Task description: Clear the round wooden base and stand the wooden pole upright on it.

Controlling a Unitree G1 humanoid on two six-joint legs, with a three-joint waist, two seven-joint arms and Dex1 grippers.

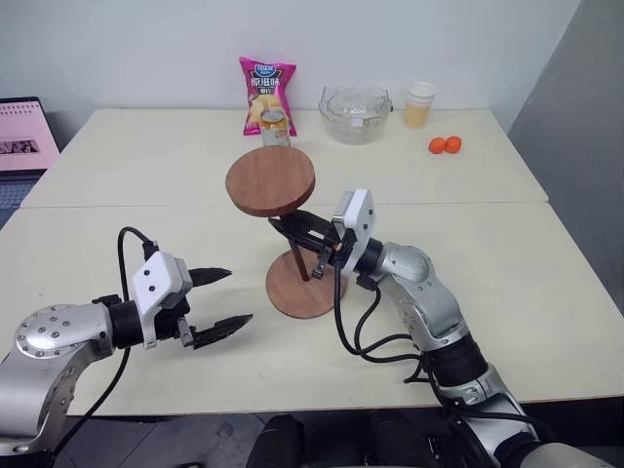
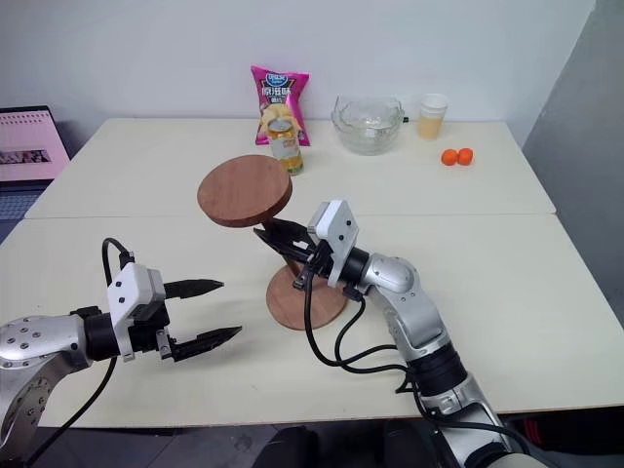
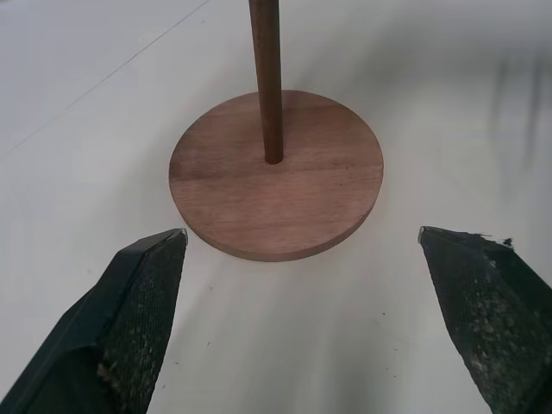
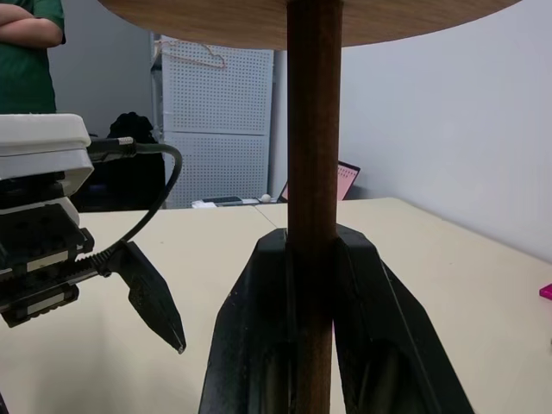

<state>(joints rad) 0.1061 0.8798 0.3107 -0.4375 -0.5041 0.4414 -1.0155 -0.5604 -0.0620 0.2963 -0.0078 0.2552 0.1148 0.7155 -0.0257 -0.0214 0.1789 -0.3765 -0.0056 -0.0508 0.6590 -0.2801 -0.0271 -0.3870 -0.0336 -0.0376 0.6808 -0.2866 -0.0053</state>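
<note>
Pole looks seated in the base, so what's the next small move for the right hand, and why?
Probably open the right hand and back off: the wooden pole stands upright in the centre hole of the round wooden base, so it likely needs no more holding.

Two cream tables stand pushed together, with one long seam between them. Behind them is a plain white wall, and at the right side a grey wall. At the far left edge, a laptop shows a pink screen. In the right wrist view, a white pegboard panel stands far behind, and a person in green.
</note>
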